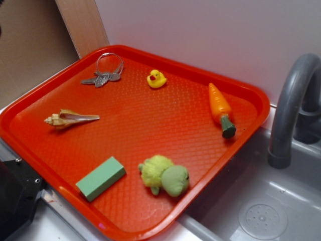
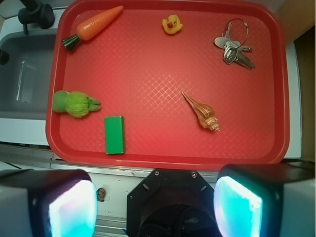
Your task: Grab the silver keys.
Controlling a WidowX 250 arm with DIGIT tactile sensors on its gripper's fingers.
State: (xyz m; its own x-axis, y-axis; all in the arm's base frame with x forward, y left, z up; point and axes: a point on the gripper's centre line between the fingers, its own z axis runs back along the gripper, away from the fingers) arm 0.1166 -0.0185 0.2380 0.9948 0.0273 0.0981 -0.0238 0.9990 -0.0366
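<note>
Silver keys [image 1: 104,74] in red tray [image 1: 165,130]

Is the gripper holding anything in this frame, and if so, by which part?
Nothing is held. The gripper is open and empty, back at the near edge of the red tray; the silver keys lie untouched in its far corner.

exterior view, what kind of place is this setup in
Probably a toy kitchen set for robot tests: a grey sink basin with a curved grey faucet sits beside a red tray holding toys, such as a rubber duck and plastic carrot, plus the silver keys.
</note>
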